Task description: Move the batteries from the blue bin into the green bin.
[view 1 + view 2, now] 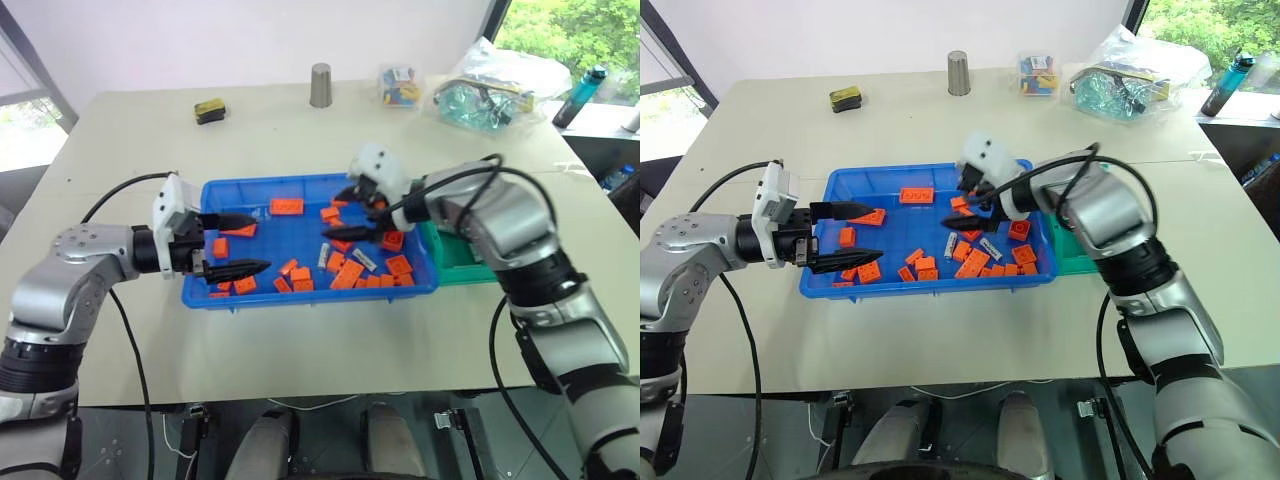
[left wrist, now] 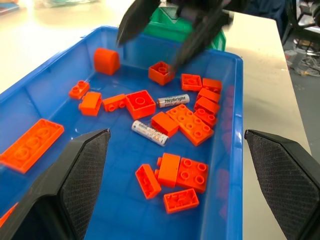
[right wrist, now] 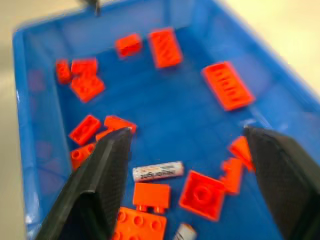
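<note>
Batteries (image 2: 173, 100) lie among bricks (image 2: 189, 122) in the blue bin (image 1: 420, 285); we see both tools, left (image 1: 236, 243) and right (image 1: 350, 212), spread empty above.

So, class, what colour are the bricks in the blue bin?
Orange bricks; clearest in the left wrist view.
</note>
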